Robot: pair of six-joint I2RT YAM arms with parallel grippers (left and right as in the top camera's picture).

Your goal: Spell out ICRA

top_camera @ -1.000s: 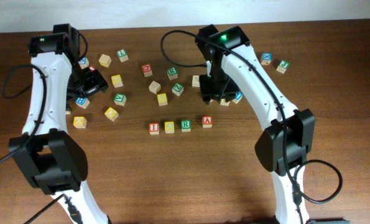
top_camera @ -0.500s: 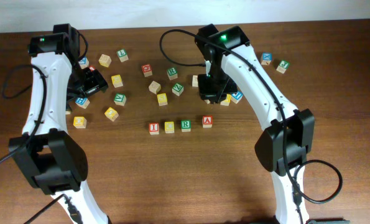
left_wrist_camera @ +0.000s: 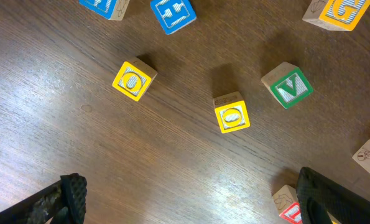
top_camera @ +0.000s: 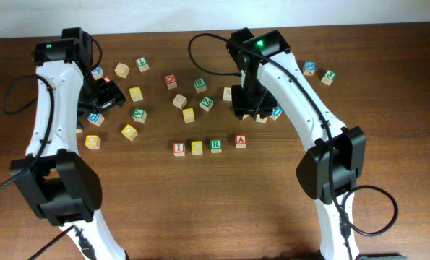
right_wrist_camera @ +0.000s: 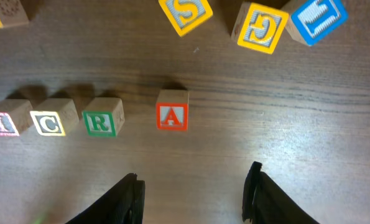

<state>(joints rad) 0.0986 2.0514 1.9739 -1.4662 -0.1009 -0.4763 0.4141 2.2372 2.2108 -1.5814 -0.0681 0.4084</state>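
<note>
The four task cubes lay in a row on the wooden table [top_camera: 200, 209], reading left to right in the overhead view: the red I [top_camera: 178, 149], the yellow C [top_camera: 197, 147], the green R [top_camera: 216, 146] and the red A [top_camera: 241, 141]. The first three sat just beside one another, while the A stood a little apart from the R and slightly out of line with it. The right gripper [right_wrist_camera: 194, 193] hung above the table just behind the A, its fingers spread with nothing between them. In its wrist view all four letters showed face up, with a yellow S cube [right_wrist_camera: 186, 14], a yellow G cube [right_wrist_camera: 261, 26] and a blue cube [right_wrist_camera: 318, 17] lying beyond the row. The left gripper [left_wrist_camera: 194, 199] hovered over the scattered cubes at the left side of the table, well apart from the word. Its fingers were splayed wide and empty, and below it lay a yellow O cube [left_wrist_camera: 134, 79], a green V cube [left_wrist_camera: 289, 87] and another yellow cube [left_wrist_camera: 232, 115].
</note>
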